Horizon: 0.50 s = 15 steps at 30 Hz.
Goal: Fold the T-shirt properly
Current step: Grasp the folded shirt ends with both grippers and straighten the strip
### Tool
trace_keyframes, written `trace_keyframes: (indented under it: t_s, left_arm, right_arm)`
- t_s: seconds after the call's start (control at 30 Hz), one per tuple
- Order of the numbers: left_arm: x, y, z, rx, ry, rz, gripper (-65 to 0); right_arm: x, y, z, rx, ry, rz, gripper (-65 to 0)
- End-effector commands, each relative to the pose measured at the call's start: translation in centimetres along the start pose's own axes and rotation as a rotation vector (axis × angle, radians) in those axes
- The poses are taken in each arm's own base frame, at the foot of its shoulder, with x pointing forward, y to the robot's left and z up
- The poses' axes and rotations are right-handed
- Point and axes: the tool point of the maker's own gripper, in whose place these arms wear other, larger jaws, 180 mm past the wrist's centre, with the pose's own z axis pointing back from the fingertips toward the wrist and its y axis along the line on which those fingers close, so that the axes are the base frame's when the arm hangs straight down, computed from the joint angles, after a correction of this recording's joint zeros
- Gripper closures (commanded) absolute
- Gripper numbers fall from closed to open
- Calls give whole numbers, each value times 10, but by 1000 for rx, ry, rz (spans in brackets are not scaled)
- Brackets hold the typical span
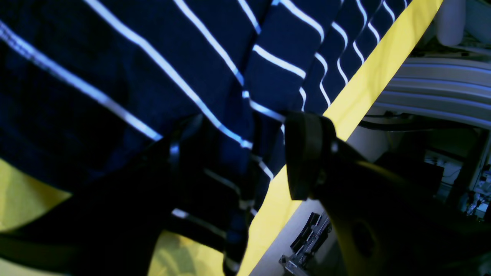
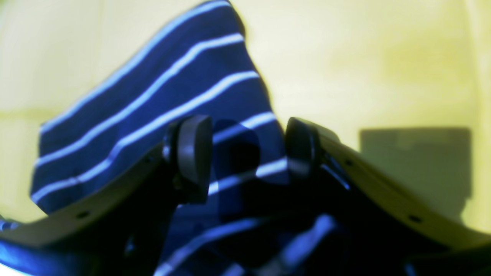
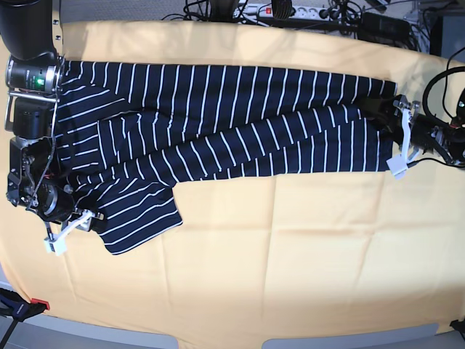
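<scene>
On yellow cloth (image 3: 290,240): 1 T-shirt (image 3: 218,116), 2 grippers: left gripper (image 3: 402,138), right gripper (image 3: 73,225).

No text, label, brand, number or sign can be read in any of the three views. The T-shirt (image 3: 218,123) carries only thin white stripes, with no print or tag lettering showing. The yellow-orange cloth (image 3: 290,247) over the bench is plain. The arm on the left of the base view shows a small green light (image 3: 34,81), but no legible marking stands beside it.
</scene>
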Motion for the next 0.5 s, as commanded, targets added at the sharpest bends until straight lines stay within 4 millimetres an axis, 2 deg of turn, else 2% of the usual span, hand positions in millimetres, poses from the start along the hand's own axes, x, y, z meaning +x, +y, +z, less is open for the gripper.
trace_keyframes:
  t_s: [0.0, 0.13, 0.2, 0.23, 0.27, 0.33, 0.47]
  left_arm:
    - [-10, 12, 9, 62, 47, 1, -362]
    - [-6, 9, 4, 48, 41, -5, -362]
    - [-4, 7, 0, 39, 38, -9, -362]
    - [-3, 7, -1, 36, 36, -10, -362]
    - [-3, 6, -2, 34, 35, -11, -362]
    - [-3, 6, -2, 34, 35, -11, -362]
    - [-2, 6, -1, 35, 33, -13, -362]
  right_arm:
    - [24, 7, 3, 23, -54, 18, -332]
    - [22, 19, -2, 67, -55, 43, -332]
    - [26, 22, -1, 81, -60, 63, -302]
    - [29, 24, 0, 87, -63, 79, -255]
    - [33, 25, 1, 95, -68, 96, -180]
    - [40, 27, 4, 105, -75, 116, 0]
    - [50, 20, 12, 88, -87, 130, 0]
